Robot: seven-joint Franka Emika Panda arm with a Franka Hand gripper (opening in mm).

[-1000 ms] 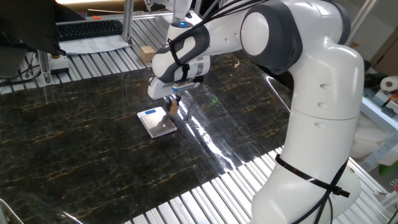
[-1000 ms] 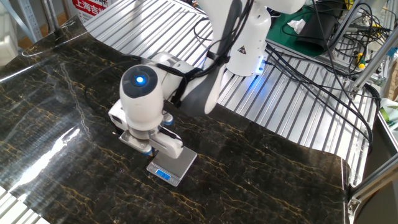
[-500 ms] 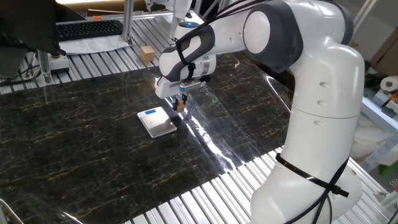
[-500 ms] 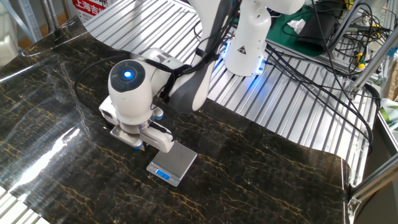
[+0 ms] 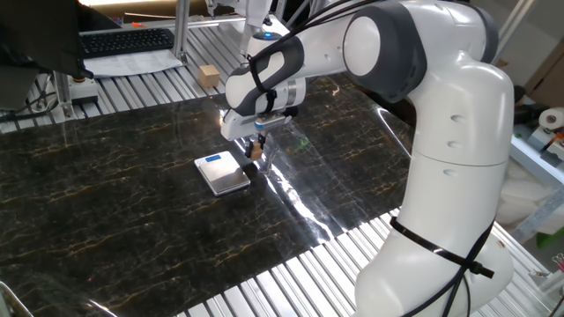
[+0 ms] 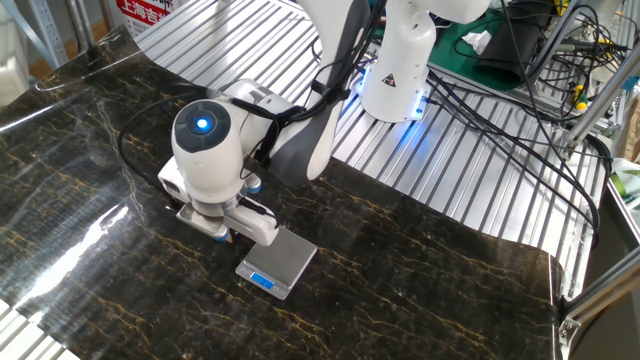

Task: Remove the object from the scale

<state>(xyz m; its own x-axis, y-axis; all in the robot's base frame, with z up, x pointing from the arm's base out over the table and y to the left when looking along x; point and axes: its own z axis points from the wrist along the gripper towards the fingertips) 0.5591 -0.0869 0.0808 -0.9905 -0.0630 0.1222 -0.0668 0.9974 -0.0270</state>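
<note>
The scale [image 5: 222, 173] is a small silvery square with a blue display strip, lying on the dark marble-patterned table top. Its platform is bare. It also shows in the other fixed view [image 6: 277, 266]. My gripper [image 5: 256, 151] is just off the scale's far right edge, pointing down. It is shut on the object [image 5: 256, 150], a tiny tan-brown block held low over the table. In the other fixed view the gripper [image 6: 229, 236] is left of the scale, and a bit of the block shows under it.
A larger light-tan cube [image 5: 209, 76] sits on the slatted metal surface behind the dark top. A keyboard [image 5: 125, 40] and papers lie at the back left. Cables [image 6: 520, 110] trail around the robot base. Glare streaks cross the dark top to the right of the scale.
The gripper has carried the block a little farther from the scale. In the last half second it has barely moved.
</note>
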